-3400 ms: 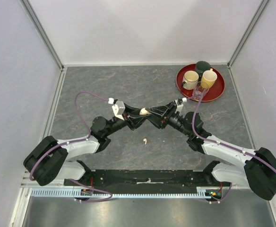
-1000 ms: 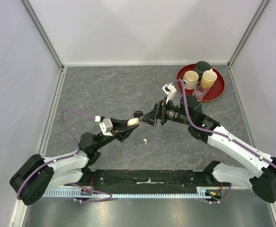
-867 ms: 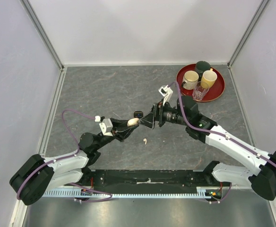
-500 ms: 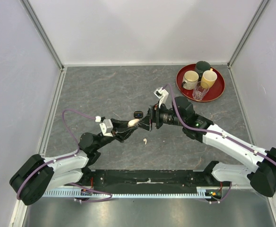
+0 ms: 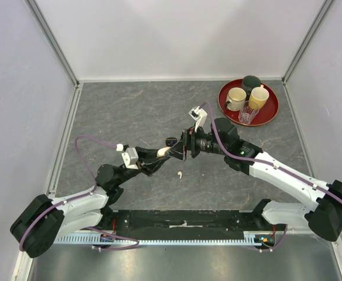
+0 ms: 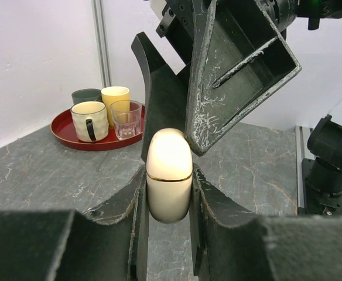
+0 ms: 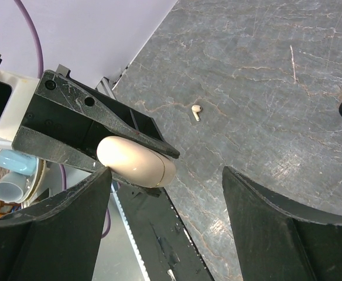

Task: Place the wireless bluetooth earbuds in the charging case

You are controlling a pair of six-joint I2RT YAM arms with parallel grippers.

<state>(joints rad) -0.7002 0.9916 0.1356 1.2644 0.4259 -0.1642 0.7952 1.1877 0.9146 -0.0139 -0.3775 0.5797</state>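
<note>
- Earbud (image 7: 196, 111), cream-white, lies loose on tabletop (image 5: 130, 111), on the near side of both hands, just below where they meet. It touches neither hand.
- Charging case (image 6: 169, 175): cream w/ gold seam, lid shut, up off the tabletop. It's clamped btwn the fingers of left hand (image 5: 159, 154), rounded top sticking out past the tips.
- Right hand (image 5: 181, 150) faces left hand head-on, fingers spread wide, one on either side of the case top.
- Left wrist view: one right finger's tip looks to touch the case's upper right shoulder. Other finger sits behind the case; can't tell if it makes contact.
- Small black item (image 5: 170, 141) on tabletop just past the hands, far side. Too small to ID.
- Red tray (image 5: 269, 115) w/ cups (image 5: 236, 98) at back right, well apart from the hands.
</note>
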